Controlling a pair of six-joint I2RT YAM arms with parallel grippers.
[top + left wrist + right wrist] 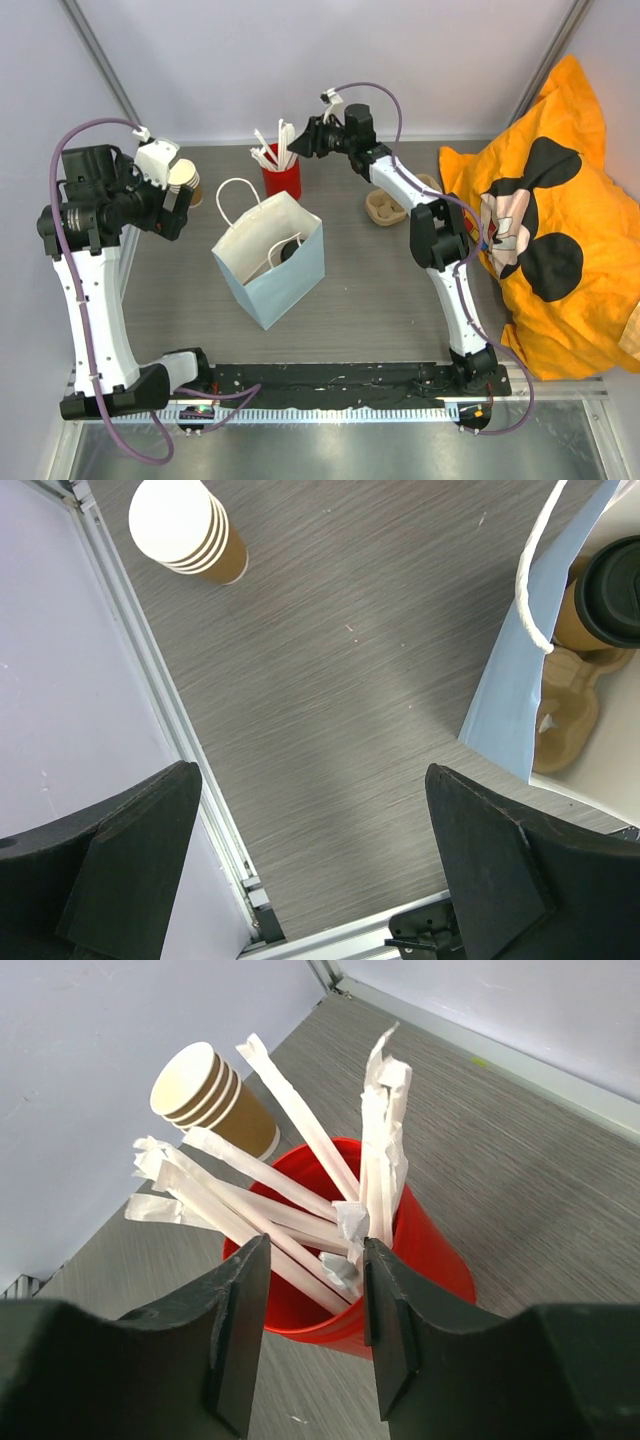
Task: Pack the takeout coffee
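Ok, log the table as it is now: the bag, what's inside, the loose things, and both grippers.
bag: pale blue paper, upright, mouth open, in the middle
inside bag: brown cup with black lid, seated in a cardboard carrier
stack of paper cups: back left, no lid
red cup: behind the bag, full of white wrapped sticks
second carrier: on the table beside the right arm
left gripper: open, empty, over the table between stack and bag
right gripper: jaws apart, close over the red cup's sticks, nothing clamped

A light blue paper bag [285, 275] stands mid-surface [370, 300], with a black-lidded tan paper cup [610, 600] inside. Behind it is a red plastic cup of wrapped sticks [282, 178]; left of that, a stack of tan paper cups [185, 182].
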